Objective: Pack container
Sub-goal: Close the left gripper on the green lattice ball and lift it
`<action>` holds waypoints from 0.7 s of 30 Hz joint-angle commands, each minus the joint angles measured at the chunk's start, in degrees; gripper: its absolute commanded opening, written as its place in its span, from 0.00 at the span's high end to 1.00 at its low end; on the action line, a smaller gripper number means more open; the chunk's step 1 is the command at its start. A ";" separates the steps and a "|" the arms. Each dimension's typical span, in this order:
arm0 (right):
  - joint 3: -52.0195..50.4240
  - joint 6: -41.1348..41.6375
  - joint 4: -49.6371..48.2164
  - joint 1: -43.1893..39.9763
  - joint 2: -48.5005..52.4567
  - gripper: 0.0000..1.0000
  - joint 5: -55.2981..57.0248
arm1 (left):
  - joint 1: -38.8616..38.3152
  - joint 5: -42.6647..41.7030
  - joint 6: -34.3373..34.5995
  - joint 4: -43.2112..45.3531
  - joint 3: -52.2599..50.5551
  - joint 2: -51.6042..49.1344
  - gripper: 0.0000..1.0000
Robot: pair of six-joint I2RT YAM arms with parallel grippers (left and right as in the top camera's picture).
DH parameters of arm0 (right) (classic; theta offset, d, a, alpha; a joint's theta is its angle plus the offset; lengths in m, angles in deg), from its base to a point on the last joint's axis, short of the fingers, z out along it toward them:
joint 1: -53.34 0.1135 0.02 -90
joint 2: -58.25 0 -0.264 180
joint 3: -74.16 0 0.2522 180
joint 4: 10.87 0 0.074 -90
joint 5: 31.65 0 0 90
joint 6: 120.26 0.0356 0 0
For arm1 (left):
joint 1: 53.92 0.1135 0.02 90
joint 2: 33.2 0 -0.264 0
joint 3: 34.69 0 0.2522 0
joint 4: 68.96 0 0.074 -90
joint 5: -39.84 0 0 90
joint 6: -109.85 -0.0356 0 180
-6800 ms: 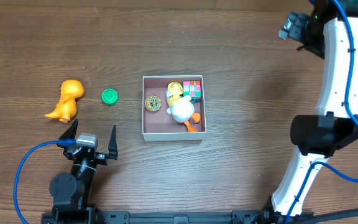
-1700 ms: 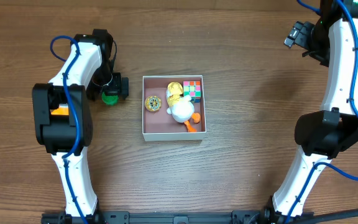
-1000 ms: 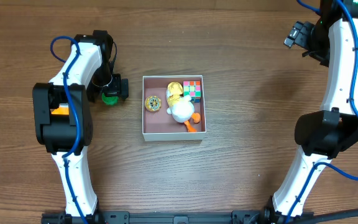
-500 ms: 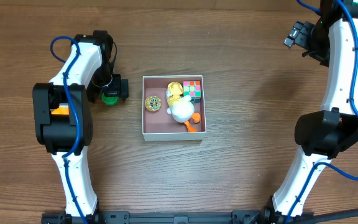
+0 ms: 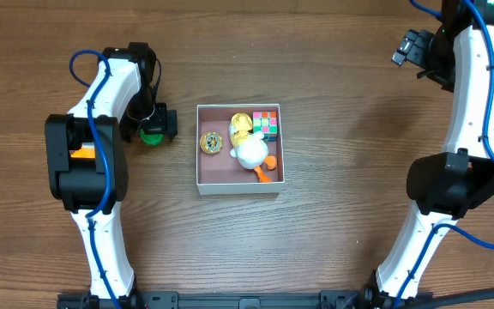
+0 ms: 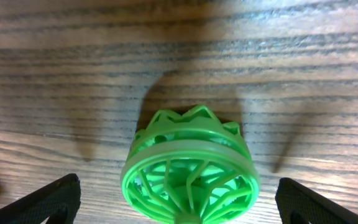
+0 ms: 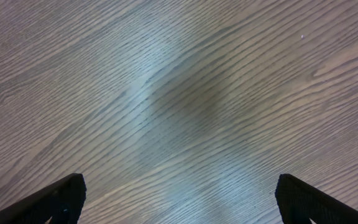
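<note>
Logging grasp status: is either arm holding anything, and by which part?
Nothing is held. The left gripper straddles the green toy, jaws open, apart from it; right gripper open, empty.

Bright green spoked toy (image 6: 188, 171), white container (image 5: 238, 190) with pinkish-brown floor, multicoloured cube (image 5: 266, 124), brown wood-grain table (image 5: 341, 103)

We see a round green plastic spoked toy (image 6: 188, 165) between the spread fingers (image 6: 51, 199) of our left gripper (image 6: 179, 202), slim gaps either side; wooden table (image 6: 179, 50) lies bare ahead.
</note>
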 commanded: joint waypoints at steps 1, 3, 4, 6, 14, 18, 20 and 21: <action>-0.15 0.24 -0.33 -0.07 -1.25 0.00 0.83 | 0.37 0.50 0.81 -0.48 -0.22 -0.74 0.00; -0.15 0.24 -0.33 -0.07 -1.25 0.00 0.83 | 0.37 0.50 0.83 -0.59 -0.22 -0.74 0.00; -0.15 0.22 -0.33 -0.07 -1.25 0.00 0.83 | 0.35 0.50 0.85 -0.59 -0.22 -0.74 0.00; -0.15 0.24 -0.33 -0.07 -1.25 0.00 0.83 | 0.31 0.50 1.16 -0.59 -0.22 -0.74 0.00; -0.15 0.24 -0.33 -0.07 -1.25 0.00 0.83 | 0.31 0.52 1.42 -0.33 -0.22 -0.74 0.00; -0.15 0.24 -0.33 -0.07 -1.25 0.00 0.83 | 0.31 0.22 1.44 -0.15 -0.22 -1.33 0.00; -0.15 0.24 -0.33 -0.07 -1.25 0.00 0.83 | 0.31 -0.59 1.42 -0.15 -0.22 -1.90 0.00; -0.15 0.24 -0.33 -0.07 -1.25 0.00 0.83 | 0.31 -1.07 1.42 -0.13 -0.22 -2.03 0.00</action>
